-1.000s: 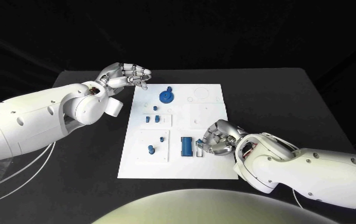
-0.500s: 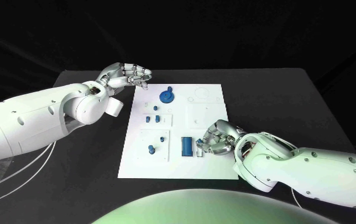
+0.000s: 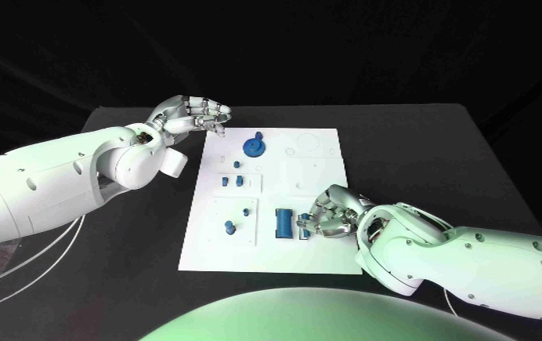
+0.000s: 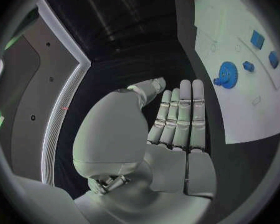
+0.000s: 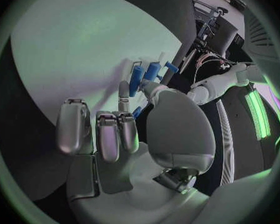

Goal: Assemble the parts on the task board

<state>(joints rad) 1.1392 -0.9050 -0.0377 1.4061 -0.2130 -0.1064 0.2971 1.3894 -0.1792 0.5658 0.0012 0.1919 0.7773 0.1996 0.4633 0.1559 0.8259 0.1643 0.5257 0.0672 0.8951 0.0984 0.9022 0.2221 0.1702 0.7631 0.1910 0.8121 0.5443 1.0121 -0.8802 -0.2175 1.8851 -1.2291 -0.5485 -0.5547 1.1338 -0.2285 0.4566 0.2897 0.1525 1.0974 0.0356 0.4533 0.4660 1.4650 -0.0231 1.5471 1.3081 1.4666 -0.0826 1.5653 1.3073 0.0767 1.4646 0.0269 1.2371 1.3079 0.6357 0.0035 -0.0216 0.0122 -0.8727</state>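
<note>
Curling silver right hand (image 3: 330, 215) beside rectangular blue part (image 3: 285, 224), flat white task board (image 3: 316, 161)

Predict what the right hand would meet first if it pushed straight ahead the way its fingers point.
Most likely the blue rectangular part on the task board, lying just beyond the right hand; depth is unclear, and a smaller blue part already sits at its fingers.

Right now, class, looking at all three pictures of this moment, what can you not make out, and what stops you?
- Head view: whether the right hand grips the small blue piece at its fingers; the fingers cover it.
- Right wrist view: which blue parts these are; the hand's fingers overlap them.
- Left wrist view: the task board is cut off by the circle's rim.
- Head view: the board's faint outlines are too small to read.
</note>
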